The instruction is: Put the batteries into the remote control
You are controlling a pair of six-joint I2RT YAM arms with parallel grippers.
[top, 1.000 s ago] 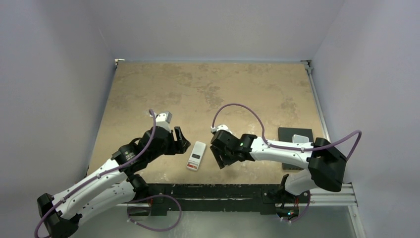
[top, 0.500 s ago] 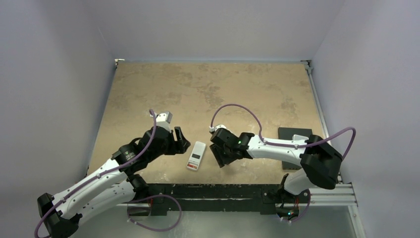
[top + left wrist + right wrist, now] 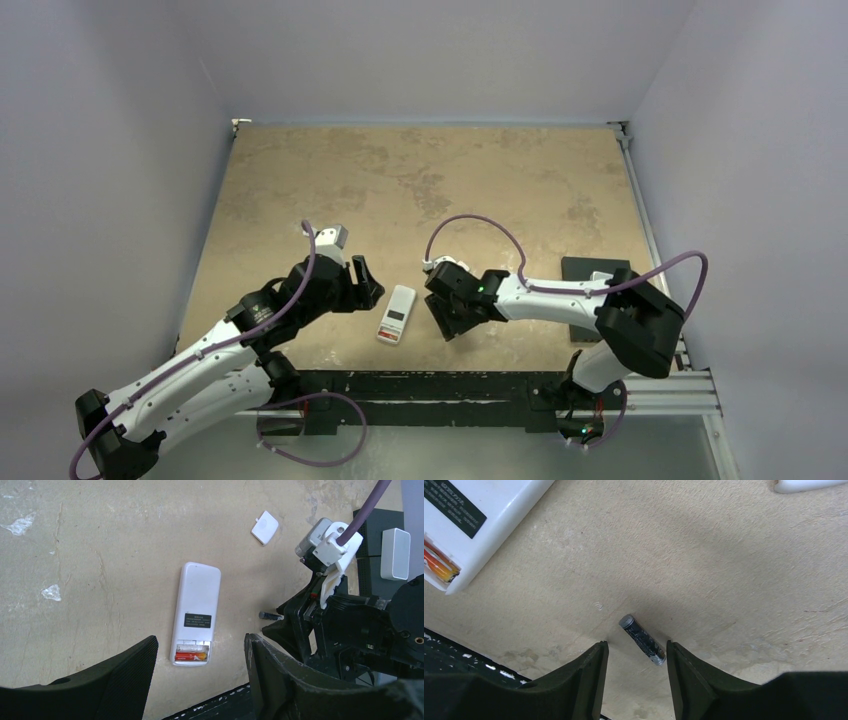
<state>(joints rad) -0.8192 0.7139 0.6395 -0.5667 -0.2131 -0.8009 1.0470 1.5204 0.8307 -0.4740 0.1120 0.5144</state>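
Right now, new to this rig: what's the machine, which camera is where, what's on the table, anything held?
Two robot arms bolted at the table's near edge, each with a two-finger gripper. One picture looks down from above and behind; the other two come from wrist cameras. A white remote lies back up, its bay open, one red battery inside. A loose dark battery lies on the table between the open jaws of the right gripper. The left gripper is open and empty near the remote. Also a small white square piece and a pale grey block. Nothing is held.
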